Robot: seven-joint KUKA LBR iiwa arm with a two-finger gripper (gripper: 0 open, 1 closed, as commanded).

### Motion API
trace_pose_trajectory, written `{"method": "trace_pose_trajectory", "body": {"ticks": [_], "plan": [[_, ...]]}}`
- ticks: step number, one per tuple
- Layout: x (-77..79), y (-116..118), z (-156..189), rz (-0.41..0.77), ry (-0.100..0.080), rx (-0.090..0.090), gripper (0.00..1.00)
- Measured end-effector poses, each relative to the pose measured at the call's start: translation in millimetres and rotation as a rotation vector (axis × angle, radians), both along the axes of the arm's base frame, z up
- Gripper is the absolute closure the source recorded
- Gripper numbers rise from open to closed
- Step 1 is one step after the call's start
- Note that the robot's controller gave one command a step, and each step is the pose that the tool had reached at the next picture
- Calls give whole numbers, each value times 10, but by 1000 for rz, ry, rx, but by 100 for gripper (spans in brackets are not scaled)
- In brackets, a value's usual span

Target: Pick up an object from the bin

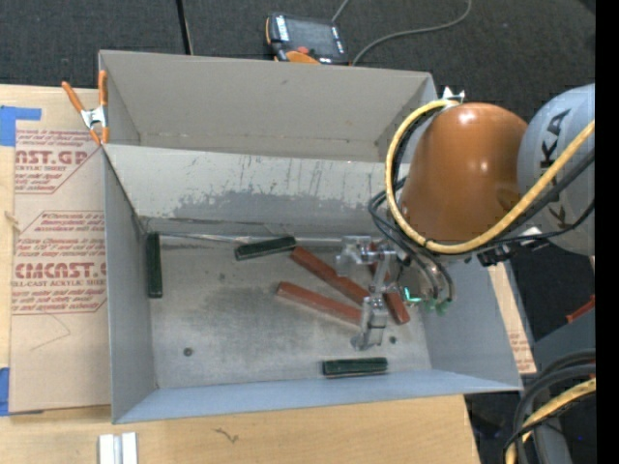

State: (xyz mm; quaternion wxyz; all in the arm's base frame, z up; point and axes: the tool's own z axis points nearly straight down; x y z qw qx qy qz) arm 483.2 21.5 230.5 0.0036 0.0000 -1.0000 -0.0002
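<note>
Here, end effector hangs over red-brown sticks.

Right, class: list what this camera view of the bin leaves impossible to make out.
Camera view:
1. Right ends of the red-brown bars: hidden by the tool.
2. Right wall of the bin: covered by the arm's orange cover.
3. The dark speck on the floor: too small to identify.
</note>
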Motion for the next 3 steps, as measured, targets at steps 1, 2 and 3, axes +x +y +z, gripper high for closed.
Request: {"method": "trace_pose_trajectory", "body": {"ticks": [1,2,3], "plan": [[358,-547,-1622,51,-18,0,0],[351,-538,-1594,52,-13,1,100],[388,-512,-248,63,-16,-1,100]]}}
